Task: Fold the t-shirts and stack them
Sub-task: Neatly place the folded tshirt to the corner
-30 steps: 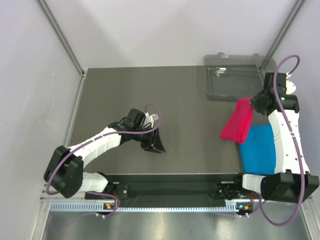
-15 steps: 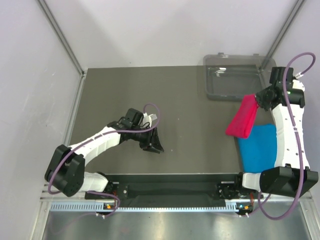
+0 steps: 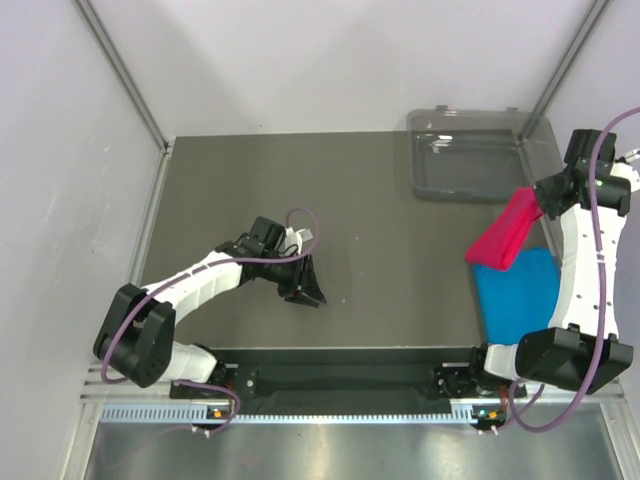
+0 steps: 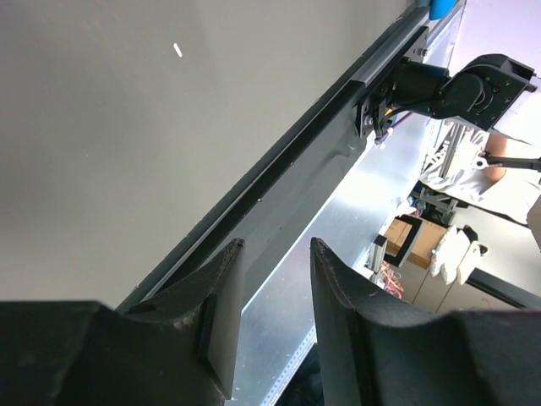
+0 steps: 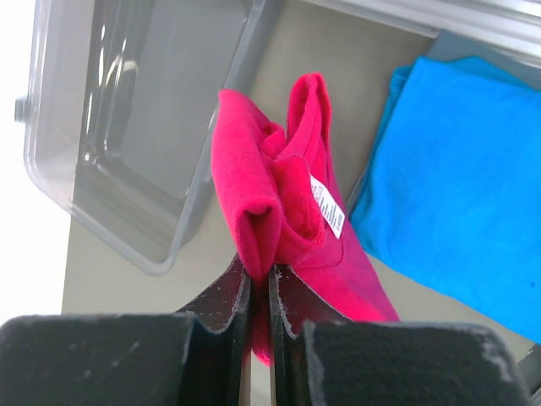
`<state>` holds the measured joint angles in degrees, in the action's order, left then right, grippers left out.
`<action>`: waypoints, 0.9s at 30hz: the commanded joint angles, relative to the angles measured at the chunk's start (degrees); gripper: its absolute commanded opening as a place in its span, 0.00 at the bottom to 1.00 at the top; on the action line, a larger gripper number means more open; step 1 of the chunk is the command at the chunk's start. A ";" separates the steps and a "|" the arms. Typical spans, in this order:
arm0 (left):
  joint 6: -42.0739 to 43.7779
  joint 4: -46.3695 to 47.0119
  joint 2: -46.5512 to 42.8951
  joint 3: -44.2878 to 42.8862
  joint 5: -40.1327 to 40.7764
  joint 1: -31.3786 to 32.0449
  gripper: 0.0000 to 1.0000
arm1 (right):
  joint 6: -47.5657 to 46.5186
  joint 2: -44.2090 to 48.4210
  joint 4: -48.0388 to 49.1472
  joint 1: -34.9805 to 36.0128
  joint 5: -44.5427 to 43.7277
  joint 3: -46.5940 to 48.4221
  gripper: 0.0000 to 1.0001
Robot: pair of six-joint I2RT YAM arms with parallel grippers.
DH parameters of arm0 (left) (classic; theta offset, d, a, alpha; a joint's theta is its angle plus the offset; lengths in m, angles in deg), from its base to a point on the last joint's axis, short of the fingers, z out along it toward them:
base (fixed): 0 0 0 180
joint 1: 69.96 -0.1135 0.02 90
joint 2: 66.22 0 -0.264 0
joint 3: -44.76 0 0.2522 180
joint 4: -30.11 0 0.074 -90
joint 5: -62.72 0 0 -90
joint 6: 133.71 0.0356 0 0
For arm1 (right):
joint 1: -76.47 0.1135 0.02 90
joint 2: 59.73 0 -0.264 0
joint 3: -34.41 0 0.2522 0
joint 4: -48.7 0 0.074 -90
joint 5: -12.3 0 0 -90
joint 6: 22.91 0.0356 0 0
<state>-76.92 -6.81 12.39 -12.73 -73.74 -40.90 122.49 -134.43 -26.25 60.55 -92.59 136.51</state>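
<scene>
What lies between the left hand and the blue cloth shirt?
Only bare dark tabletop separates left hand and blue cloth shirt; the top view shows it.

Crimson-pink shirt (image 5: 287, 220): soft matt cloth, slightly fuzzy; white woven label (image 5: 325, 205) sewn in.
Sky-blue shirt (image 5: 456, 169), beside tray: smooth matt cloth.
Tray (image 5: 110, 228): clear grey plastic, glossy, reflective.
Table (image 3: 300, 190) under tray: dark grey, matt, smooth; possibly laminate.
Right gripper (image 5: 259, 292) fingers (image 5: 221, 304): black plastic, grainy, matt.
</scene>
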 commanded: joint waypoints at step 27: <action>0.25 3.47 2.16 0.66 -3.99 -0.93 0.41 | -2.40 5.88 5.02 -11.50 2.94 -9.05 0.00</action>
<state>-76.97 -6.02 14.34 -12.57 -75.94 -41.43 120.83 -131.00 -24.45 50.43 -89.77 127.51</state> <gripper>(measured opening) 0.407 0.041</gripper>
